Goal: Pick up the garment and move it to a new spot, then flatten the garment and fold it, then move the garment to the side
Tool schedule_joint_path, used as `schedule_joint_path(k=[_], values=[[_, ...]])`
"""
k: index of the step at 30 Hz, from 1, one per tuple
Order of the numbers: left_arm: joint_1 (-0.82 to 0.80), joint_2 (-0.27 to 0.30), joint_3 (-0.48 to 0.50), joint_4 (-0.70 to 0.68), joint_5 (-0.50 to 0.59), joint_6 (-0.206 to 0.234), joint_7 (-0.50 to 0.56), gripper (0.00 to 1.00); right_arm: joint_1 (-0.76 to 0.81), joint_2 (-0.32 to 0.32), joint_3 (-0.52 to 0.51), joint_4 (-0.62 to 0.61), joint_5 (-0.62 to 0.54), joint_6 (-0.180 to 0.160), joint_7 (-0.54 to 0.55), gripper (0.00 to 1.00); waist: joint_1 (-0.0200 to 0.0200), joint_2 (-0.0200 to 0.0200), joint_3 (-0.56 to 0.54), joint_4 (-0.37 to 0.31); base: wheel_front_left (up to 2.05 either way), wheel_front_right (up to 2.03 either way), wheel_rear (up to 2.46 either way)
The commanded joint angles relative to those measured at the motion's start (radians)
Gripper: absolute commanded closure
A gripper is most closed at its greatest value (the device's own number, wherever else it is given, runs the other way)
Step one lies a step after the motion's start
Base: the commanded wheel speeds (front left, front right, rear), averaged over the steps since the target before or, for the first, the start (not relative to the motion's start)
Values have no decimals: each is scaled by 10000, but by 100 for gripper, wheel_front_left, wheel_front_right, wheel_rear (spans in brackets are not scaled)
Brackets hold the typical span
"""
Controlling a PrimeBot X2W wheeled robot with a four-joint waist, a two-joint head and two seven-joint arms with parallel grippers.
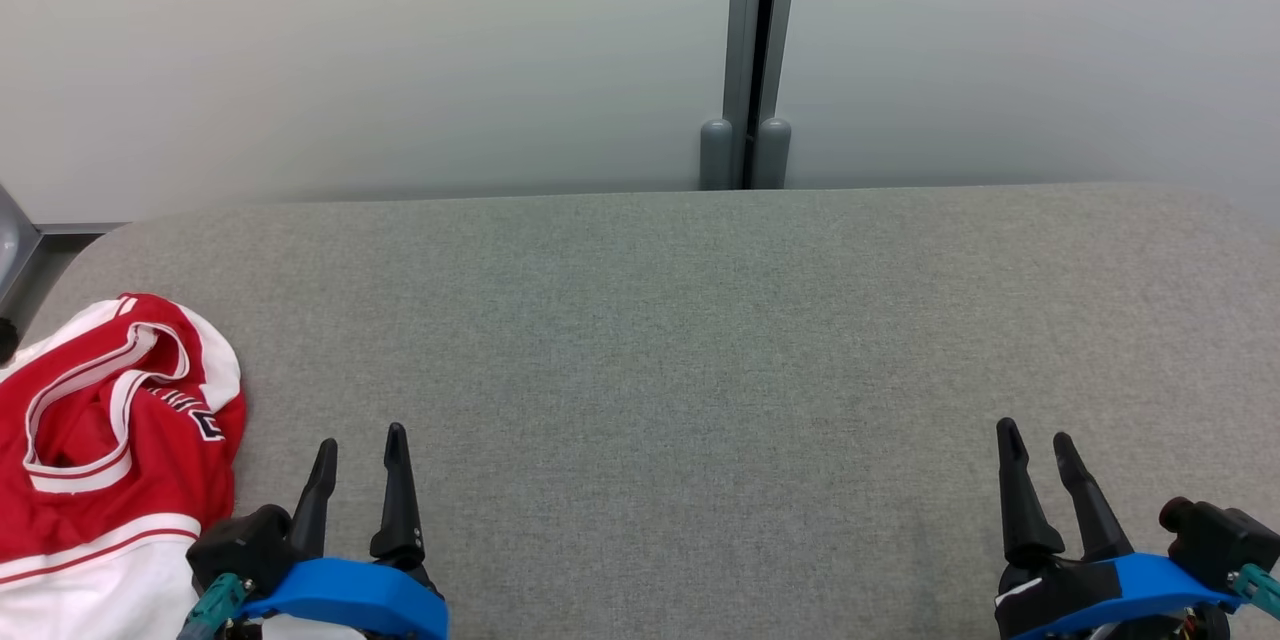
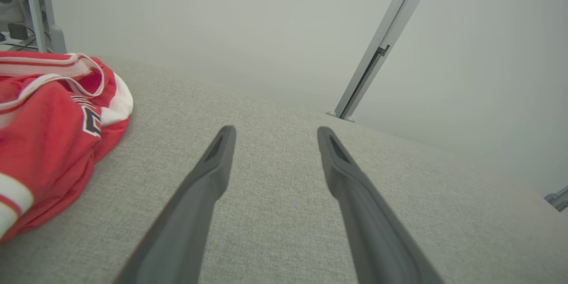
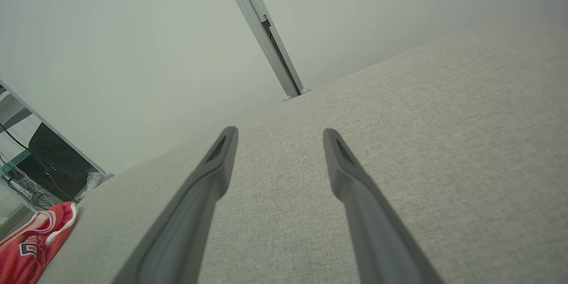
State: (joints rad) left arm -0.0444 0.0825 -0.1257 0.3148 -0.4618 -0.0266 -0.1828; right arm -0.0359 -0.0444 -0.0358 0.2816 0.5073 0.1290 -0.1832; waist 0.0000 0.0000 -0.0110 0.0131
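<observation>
Grey cloth covers the table (image 1: pixel 650 320), which runs back to a pale wall (image 1: pixel 350 50) with a metal post (image 1: pixel 748 40) in it. At the far left the garment (image 1: pixel 110 440), red with white trim, lies bunched in a heap by the table's edge with its neck opening up, not yet picked up or flattened. Just beside it on the right, the left gripper (image 1: pixel 362 438) hovers low, jaws spread with nothing between them; being nearest, it looks best placed to start the pick. Well apart at the right, the right gripper (image 1: pixel 1035 435) is likewise released and empty over bare cloth. That leaves the wide middle free, a likely spot for spreading the garment.
</observation>
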Motion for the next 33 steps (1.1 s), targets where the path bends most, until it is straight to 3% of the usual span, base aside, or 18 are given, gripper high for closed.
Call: schedule_joint_path(k=[1,33], values=[[-131,48,-40,-19,214,41,-81,0,6,-80,18,-11,-228,20,-74,0,0,0,-2,2,0,0,0],[-102,163,-490,425,2177,461,-396,0,267,-89,-58,-2,-2740,27,-355,0,0,0,-80,12,0,0,0]])
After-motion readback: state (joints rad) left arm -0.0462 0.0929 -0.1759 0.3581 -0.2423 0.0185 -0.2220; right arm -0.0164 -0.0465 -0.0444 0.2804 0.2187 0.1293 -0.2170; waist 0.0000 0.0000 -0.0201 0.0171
